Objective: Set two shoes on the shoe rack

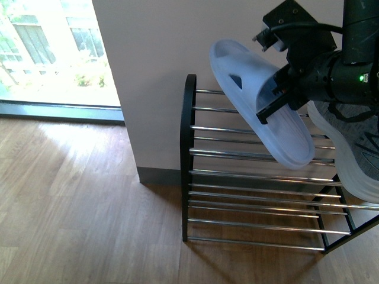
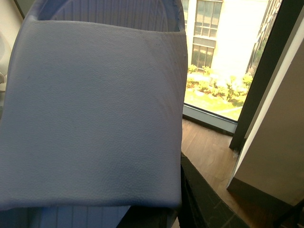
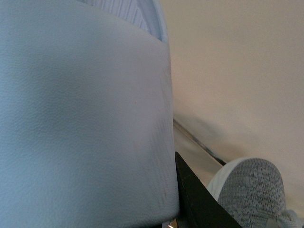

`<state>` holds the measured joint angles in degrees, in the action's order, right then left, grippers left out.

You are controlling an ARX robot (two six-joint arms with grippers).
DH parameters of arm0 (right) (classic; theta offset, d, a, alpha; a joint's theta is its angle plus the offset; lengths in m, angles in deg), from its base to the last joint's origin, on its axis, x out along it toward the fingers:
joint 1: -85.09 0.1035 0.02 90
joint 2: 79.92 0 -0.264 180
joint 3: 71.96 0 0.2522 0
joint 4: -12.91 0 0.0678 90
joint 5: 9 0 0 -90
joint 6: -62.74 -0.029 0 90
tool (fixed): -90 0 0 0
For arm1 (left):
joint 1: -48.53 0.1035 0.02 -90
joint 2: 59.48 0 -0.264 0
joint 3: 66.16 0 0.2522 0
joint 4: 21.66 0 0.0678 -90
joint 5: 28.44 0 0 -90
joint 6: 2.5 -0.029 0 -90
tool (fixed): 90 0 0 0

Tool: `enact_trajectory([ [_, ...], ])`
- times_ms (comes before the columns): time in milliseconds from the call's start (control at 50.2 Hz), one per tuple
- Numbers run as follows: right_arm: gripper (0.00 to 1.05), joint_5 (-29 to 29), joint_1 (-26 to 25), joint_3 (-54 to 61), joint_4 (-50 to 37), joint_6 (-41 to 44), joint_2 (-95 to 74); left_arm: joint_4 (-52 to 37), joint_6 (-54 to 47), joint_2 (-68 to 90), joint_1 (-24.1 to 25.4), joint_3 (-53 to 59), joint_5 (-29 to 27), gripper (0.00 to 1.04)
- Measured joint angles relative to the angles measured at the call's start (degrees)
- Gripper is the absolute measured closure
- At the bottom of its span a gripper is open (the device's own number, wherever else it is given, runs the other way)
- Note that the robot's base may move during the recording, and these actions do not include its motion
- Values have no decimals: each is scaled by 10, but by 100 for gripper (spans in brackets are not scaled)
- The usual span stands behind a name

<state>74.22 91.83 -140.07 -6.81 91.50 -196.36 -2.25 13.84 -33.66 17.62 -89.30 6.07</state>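
Above the shoe rack [image 1: 249, 177] top tier, R gripper [image 1: 273, 97] pinching pale blue slide sandal [image 1: 260, 100] by strap, long axis tilted heel-down toward rods; L gripper also clamps a slide, unseen in front view

black shoe rack [image 1: 249, 177], grey sneaker [image 1: 355, 148] on it

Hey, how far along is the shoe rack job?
Not done yet: only a grey sneaker rests on the rack. In hand: the right gripper holds a pale blue slide above the rods; the left wrist view shows a second slide gripped. Left: setting both down.
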Motion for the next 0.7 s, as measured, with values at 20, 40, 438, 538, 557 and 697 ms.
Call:
enact_trajectory([
  [20, 103, -2, -2, -3, 5, 9, -4, 0, 0, 0, 0, 0, 0, 103],
  [40, 103, -6, -4, -5, 6, 17, -9, 0, 0, 0, 0, 0, 0, 103],
  [438, 103, -96, -52, -65, 47, 86, -65, 0, 0, 0, 0, 0, 0, 103],
  [538, 103, -117, -66, -86, 77, 78, -79, 0, 0, 0, 0, 0, 0, 103],
  [557, 103, -121, -67, -90, 84, 72, -81, 0, 0, 0, 0, 0, 0, 103],
  [697, 103, -141, -75, -119, 135, 32, -88, 0, 0, 0, 0, 0, 0, 103],
])
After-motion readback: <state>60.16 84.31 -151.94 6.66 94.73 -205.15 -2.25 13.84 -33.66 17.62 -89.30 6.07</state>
